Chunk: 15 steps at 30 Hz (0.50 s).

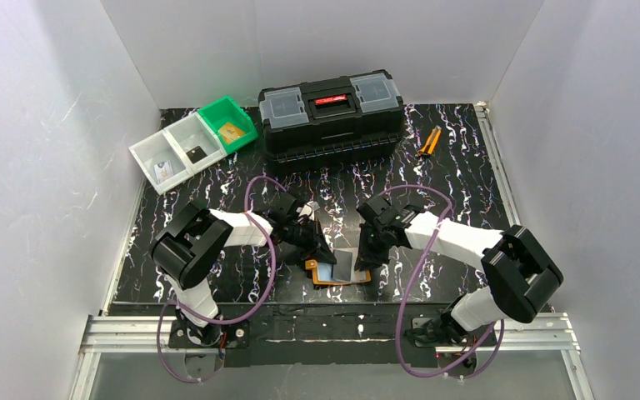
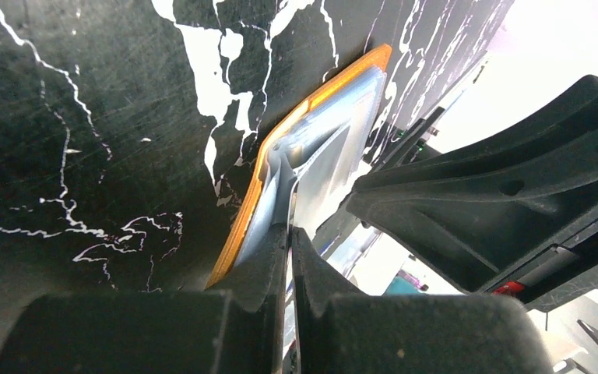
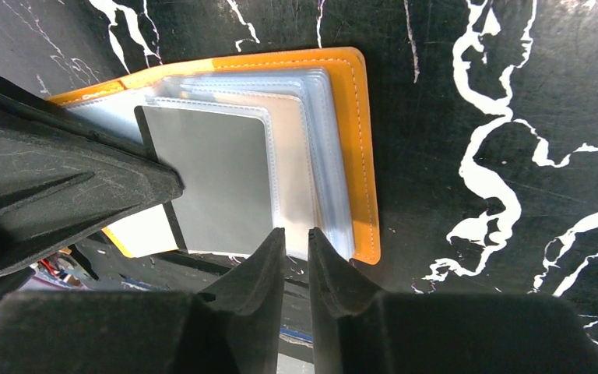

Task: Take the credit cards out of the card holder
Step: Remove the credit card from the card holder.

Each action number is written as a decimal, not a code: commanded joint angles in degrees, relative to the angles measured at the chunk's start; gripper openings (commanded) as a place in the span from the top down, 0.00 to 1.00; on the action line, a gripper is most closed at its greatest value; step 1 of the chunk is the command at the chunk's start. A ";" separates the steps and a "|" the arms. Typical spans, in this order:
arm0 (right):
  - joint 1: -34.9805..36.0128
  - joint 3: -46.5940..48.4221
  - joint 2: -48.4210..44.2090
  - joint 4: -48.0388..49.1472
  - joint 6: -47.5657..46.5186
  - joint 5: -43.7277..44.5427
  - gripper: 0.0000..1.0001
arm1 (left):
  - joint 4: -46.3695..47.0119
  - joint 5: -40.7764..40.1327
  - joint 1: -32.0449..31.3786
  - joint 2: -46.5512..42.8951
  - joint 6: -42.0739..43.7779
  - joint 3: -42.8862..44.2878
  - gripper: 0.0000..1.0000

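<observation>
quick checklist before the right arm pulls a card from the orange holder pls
1. The orange folding card holder lies open on the black marbled table: ok.
2. The left gripper shut on a clear plastic pocket, pinning the holder: ok.
3. A flat grey card visible on top of the pocket stack: ok.
4. The right gripper at the pockets' near edge, jaws narrowly apart; grip on the card: cannot tell.
5. Card free of the left gripper: not ok, it overlaps a corner.

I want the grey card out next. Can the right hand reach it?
Probably yes: the right hand sits at the near edge of the grey card, nothing lies between, and the left hand pinches the card holder open.
</observation>
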 commanded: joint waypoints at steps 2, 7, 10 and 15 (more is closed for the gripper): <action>0.92 2.42 1.75 1.94 0.40 -1.03 0.80 | -9.45 -6.07 -0.87 0.60 4.08 2.21 1.00; 1.72 3.33 3.40 3.28 1.15 -1.34 0.85 | -11.06 -8.34 -1.84 0.62 5.29 2.93 1.00; 2.12 3.50 3.81 3.87 1.63 -1.48 0.88 | -12.84 -8.89 -2.16 0.79 5.39 2.94 1.00; 2.27 3.54 4.03 3.65 2.01 -0.86 0.89 | -13.16 -9.29 -2.62 0.98 5.39 3.16 1.00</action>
